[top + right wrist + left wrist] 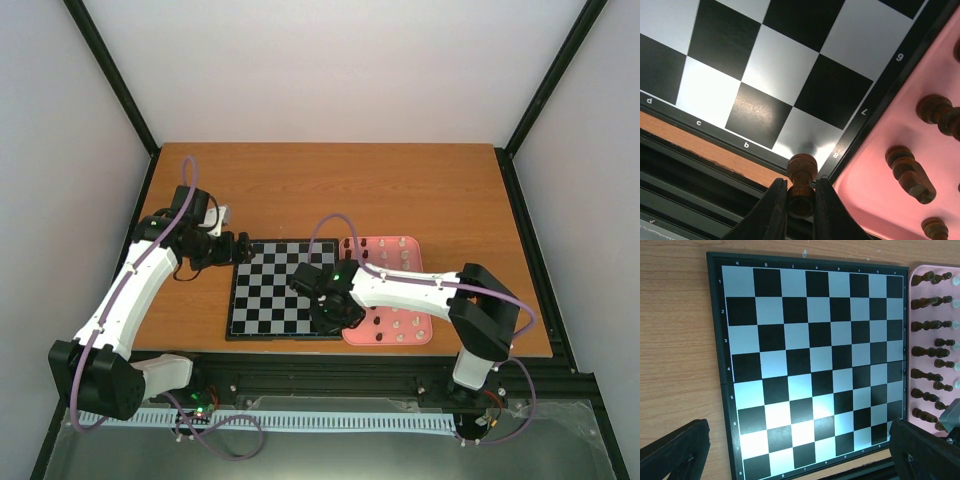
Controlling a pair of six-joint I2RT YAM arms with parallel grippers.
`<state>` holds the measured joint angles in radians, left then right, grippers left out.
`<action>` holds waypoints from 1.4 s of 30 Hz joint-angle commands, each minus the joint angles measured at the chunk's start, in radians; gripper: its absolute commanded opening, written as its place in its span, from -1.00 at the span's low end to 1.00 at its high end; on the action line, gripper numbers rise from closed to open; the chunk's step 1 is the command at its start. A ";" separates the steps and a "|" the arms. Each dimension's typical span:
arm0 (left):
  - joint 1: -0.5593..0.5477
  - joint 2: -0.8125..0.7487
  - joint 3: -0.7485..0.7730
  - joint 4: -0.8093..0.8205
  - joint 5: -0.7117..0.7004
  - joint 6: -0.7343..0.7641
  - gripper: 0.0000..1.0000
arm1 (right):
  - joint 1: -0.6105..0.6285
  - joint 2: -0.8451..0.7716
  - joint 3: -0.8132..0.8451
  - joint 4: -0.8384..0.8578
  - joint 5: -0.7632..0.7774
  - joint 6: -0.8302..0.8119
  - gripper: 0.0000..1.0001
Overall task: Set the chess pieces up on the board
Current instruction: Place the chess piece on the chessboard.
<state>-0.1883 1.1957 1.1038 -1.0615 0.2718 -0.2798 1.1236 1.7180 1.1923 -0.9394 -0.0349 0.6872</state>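
Pinching a dark brown chess piece [802, 167] near its top, the right claw [801, 182] has both fingers [771, 212] pressed against the piece's sides. In the right wrist view the piece's base points toward 12 o'clock. It lies over the thin black border of the board [775, 65], beside the corner square marked 8. Whether the piece touches the board cannot be told.

From above, this corner is at about 5 o'clock on the board, the one nearest the arm bases and next to the pink tray [425, 262]. The tray lies at 3 o'clock from the board, just beside its edge, and both rest on the wooden table [330, 190].

The tray holds the other dark pieces [927, 352], standing upright in rows along the strip closest to the board. The cream pieces [400, 325] sit farther out toward 3 o'clock.

The left claw [799, 427] is spread wide and grips nothing. Its two black fingers show at the 7 and 5 o'clock corners of its own camera view, with the board between them. From above it sits at about 10 o'clock from the board, just outside the far left corner.
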 commanded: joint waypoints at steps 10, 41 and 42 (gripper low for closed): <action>-0.005 -0.007 0.004 0.006 -0.007 0.019 0.99 | -0.002 0.044 0.045 0.007 0.034 -0.033 -0.94; -0.005 -0.001 -0.005 0.011 -0.002 0.022 1.00 | -0.008 -0.075 0.072 -0.054 0.045 -0.006 -0.06; -0.005 -0.002 -0.005 0.011 -0.002 0.022 0.99 | -0.008 -0.095 0.071 -0.066 0.062 0.004 -0.02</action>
<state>-0.1883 1.1957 1.0920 -1.0550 0.2695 -0.2790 1.1160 1.7214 1.2232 -0.9447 -0.0174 0.6533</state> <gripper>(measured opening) 0.998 0.459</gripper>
